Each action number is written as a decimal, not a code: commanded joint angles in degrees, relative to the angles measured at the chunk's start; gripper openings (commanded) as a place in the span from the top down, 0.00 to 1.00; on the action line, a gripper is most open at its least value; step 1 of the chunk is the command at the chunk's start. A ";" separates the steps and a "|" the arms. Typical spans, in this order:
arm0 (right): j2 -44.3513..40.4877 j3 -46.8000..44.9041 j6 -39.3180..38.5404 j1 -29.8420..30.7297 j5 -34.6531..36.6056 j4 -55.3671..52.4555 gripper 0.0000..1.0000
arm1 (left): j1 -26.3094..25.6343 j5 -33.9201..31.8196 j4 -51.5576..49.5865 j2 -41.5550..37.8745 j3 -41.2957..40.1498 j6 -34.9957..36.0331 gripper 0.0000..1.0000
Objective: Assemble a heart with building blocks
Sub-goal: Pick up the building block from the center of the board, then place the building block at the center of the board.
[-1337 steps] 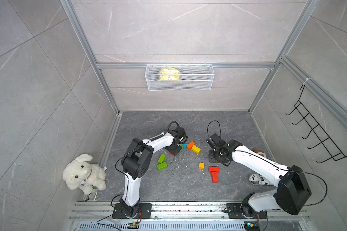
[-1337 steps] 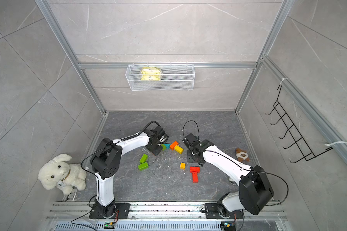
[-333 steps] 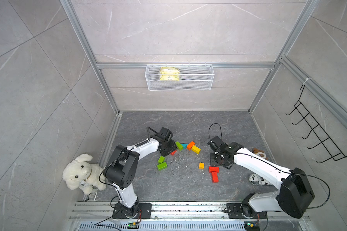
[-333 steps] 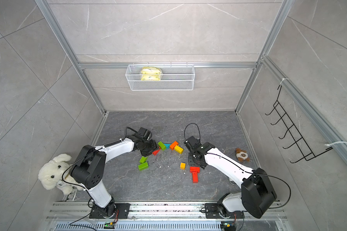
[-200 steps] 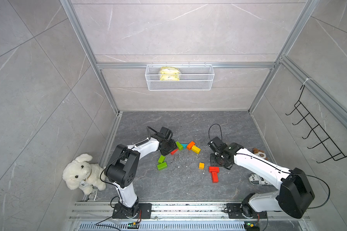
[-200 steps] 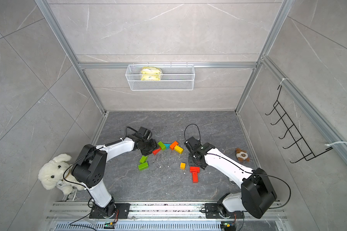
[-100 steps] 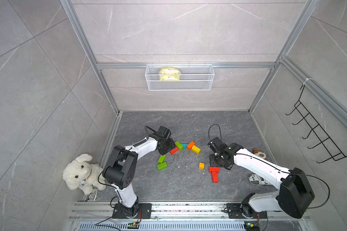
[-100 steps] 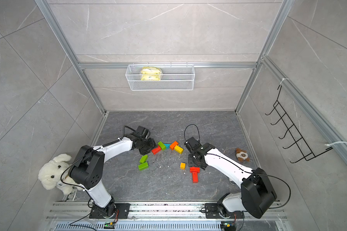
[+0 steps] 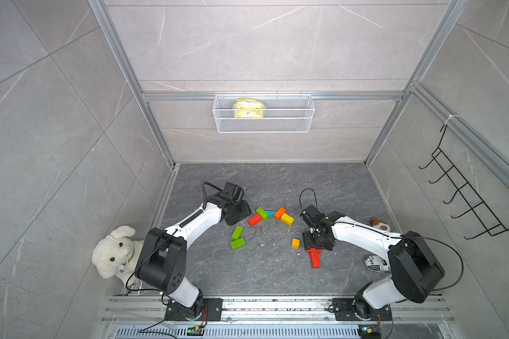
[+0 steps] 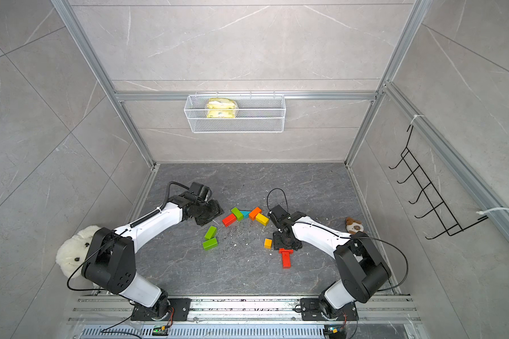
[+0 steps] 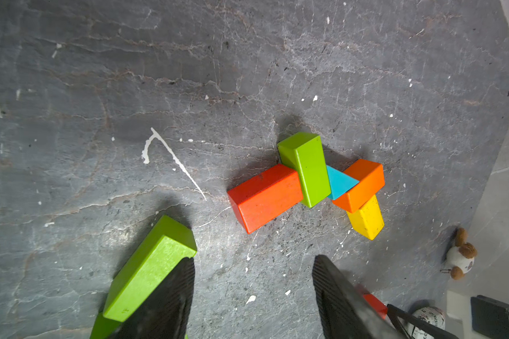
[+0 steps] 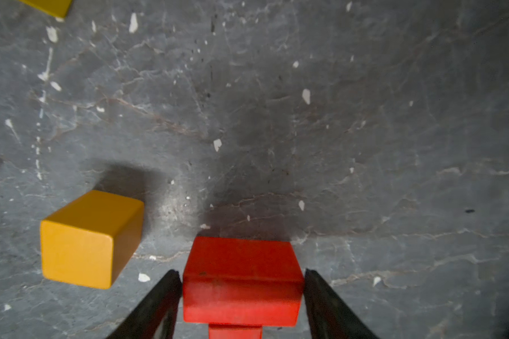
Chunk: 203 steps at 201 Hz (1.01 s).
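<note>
In both top views an arc of building blocks is seen at the middle of the desk point(image 9: 262, 273). It is made of a red bar point(image 9: 254, 219), a green bar point(image 9: 262, 213), a teal triangle point(image 9: 270, 213), an orange bar point(image 9: 279, 213) and a yellow bar point(image 9: 287, 219), touching in a chain. A pair of green bars point(image 9: 237, 243) is seen at 7 o'clock of the arc and an orange-yellow cube point(image 9: 295, 243) at 5 o'clock. A red T point(image 9: 315, 261) of two blocks is found just at 4 o'clock of the cube. The left jaws are held at 9 o'clock of the arc, and the right jaws over the T's crossbar.

In the left wrist view the left jaws are seen parted wide, with nothing held between them. One bar of the green pair lies just beside the outer face of one finger point(image 11: 171, 293).

In the right wrist view the right jaws are set astride the T's crossbar, close against its two ends. Whether it is gripped cannot be told. The cube is seen near it, apart.
</note>
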 commanded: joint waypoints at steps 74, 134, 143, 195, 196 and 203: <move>-0.56 0.19 1.11 0.29 2.57 -2.68 0.61 | 0.10 -0.97 -1.14 -2.60 -2.08 2.39 0.33; 8.17 15.68 2.42 12.52 3.58 -4.93 0.64 | 0.61 -5.77 -3.61 -5.22 -3.54 2.69 0.33; 11.82 18.49 2.84 15.10 3.67 -4.40 0.64 | 0.92 -6.20 -3.78 -6.12 -4.27 2.30 0.33; 26.76 31.75 2.33 20.76 1.99 -4.38 0.43 | 3.49 -5.97 -4.79 -9.01 -7.97 2.70 0.33; 26.91 31.92 2.27 20.78 2.04 -4.47 0.42 | 3.59 -5.98 -4.74 -9.06 -7.99 2.68 0.33; 27.48 32.65 2.10 20.92 2.07 -5.04 0.39 | 3.90 -5.76 -4.77 -9.19 -8.41 2.64 0.33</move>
